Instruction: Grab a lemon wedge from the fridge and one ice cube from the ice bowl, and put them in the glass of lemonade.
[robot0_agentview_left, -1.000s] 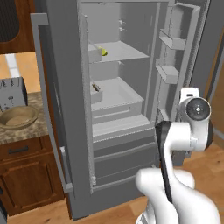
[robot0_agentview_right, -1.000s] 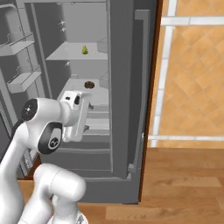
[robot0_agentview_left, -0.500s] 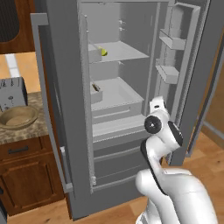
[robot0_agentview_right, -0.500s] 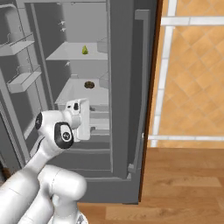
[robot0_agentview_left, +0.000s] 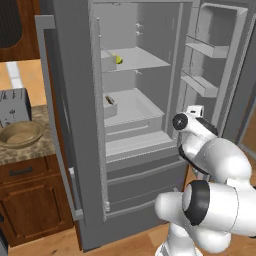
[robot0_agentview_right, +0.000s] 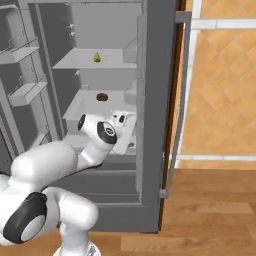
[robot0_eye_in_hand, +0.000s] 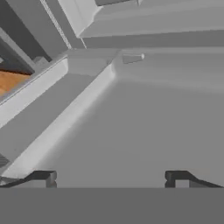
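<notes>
Barely started tbh: the fridge (robot0_agentview_left: 75, 125) is open but the lemon wedge (robot0_agentview_left: 119, 59) sits untouched on the upper shelf while the gripper (robot0_eye_in_hand: 111, 177), spread wide and empty, hangs low by the lower shelf, ice bowl (robot0_agentview_left: 20, 134) untouched too.

1. The fridge (robot0_agentview_left: 75, 125) runs past the top edge in both base views; its upper end is cut off.
2. The lemon wedge (robot0_agentview_left: 119, 59) on the upper shelf is too small for its shape to be told.
3. The dark lump (robot0_agentview_right: 102, 97) on the lower shelf is too small to identify.
4. The ice bowl (robot0_agentview_left: 20, 134) is cut by the left edge; its contents are unclear.
5. The toaster (robot0_agentview_left: 14, 107) is partly cut off at the left edge.
</notes>
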